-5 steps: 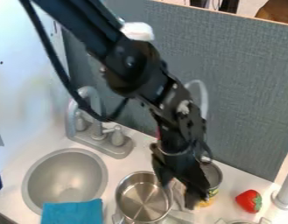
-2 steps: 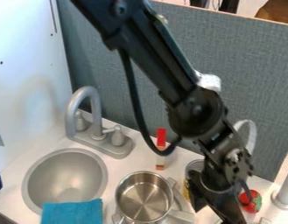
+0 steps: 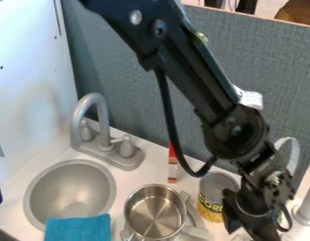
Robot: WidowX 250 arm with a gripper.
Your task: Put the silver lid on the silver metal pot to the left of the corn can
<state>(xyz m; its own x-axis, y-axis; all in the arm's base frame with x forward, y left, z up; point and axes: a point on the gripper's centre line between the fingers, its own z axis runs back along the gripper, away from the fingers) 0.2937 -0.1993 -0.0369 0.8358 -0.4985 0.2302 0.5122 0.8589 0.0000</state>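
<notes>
The gripper [image 3: 246,230] hangs low at the bottom right of the camera view, its two fingers spread apart and nothing visible between them. Just left of it stands a grey-topped can with a yellow label [image 3: 211,202]; whether they touch I cannot tell. Further left is a shiny metal pot [image 3: 154,212] with an empty inside. Behind the pot, a narrow red and white box [image 3: 173,165] stands upright, partly behind the arm's cable.
A round sink basin [image 3: 69,193] lies at the left, with a grey faucet [image 3: 97,122] behind it. A blue cloth [image 3: 77,228] overlaps its front edge. At the right edge stands a grey post [image 3: 306,207].
The arm has swung right, from over the can to its right side. The can and red box have come into clearer view, while the strawberry is now hidden behind the gripper.
</notes>
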